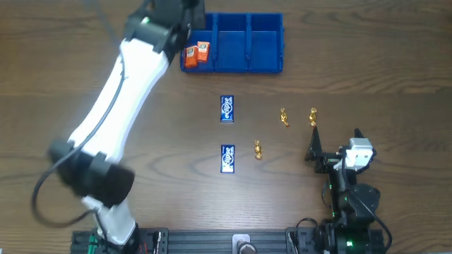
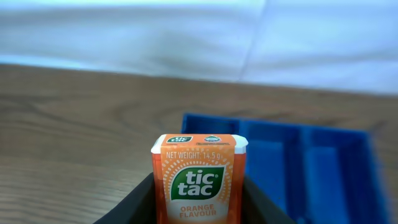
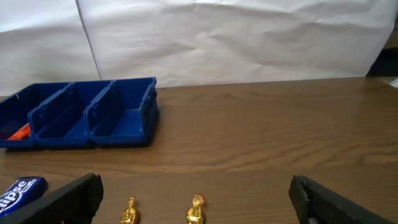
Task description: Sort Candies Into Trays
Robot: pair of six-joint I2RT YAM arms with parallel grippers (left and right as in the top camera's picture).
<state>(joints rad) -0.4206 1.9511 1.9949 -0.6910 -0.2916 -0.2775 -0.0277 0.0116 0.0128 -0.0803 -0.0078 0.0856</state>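
- Currently the step in hand looks like the delivery of an orange candy box [image 2: 199, 171]. The left end effector [image 2: 199, 214] is clenched on it, one finger against each side, and the box stands upright with its lid up.
- The blue tray [image 1: 263, 42] sits near the far edge of the surface [image 1: 395, 85], opposite the arms' bases, a little left of the middle. It has three compartments side by side.
- The held box is at the tray's left end. In the left wrist view the tray's far left corner shows just behind the box, so I judge the box to be at the rim of the end compartment, not clearly over its middle.
- Two orange pieces [image 3: 22, 132] already lie in that end compartment, which suggests this is where the orange candy belongs.
- The next move, as I judge it, calls for bringing the box fully over that compartment, lowering it inside the walls and then releasing. Letting go too early could catch the box on the rim or drop it outside the tray.
- The other two compartments look bare.
- Unsorted on the surface's middle are two blue packets [image 1: 227, 109] [image 1: 227, 158], one nearer the tray than the other. Three gold-wrapped candies [image 1: 284, 117] [image 1: 313, 116] [image 1: 258, 149] lie to their right.
- The right end effector [image 1: 335, 141] is released, its fingers wide apart and grasping nothing. It is raised near the surface's right side, with the gold-wrapped candies just ahead of it and well apart from the tray.
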